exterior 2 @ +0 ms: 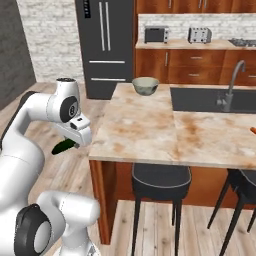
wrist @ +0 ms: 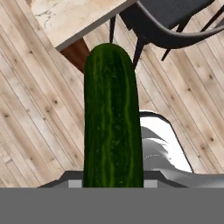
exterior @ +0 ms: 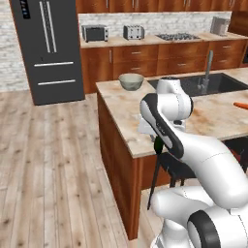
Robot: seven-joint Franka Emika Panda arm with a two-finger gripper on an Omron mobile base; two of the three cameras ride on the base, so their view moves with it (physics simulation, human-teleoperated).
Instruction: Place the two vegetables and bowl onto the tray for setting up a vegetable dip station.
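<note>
My gripper (exterior 2: 71, 143) is shut on the slim dark green vegetable (exterior 2: 64, 146), held off the near left corner of the island, above the wooden floor. In the hand view this vegetable (wrist: 113, 118) runs up the middle between the fingertips. From the left base view only a sliver of the green vegetable (exterior: 157, 144) pokes out below the hand. The pale grey-green bowl (exterior: 131, 81) (exterior 2: 145, 85) stands at the island's far left end. The orange carrot (exterior: 240, 105) (exterior 2: 253, 130) lies at the counter's right edge. The tray is out of view.
The marble island counter (exterior 2: 140, 125) holds a dark sink (exterior 2: 205, 99) with a faucet (exterior 2: 232, 80). Black stools (exterior 2: 161, 182) stand under its near edge. A dark fridge (exterior: 46, 48) is at the back left, with open wooden floor to the island's left.
</note>
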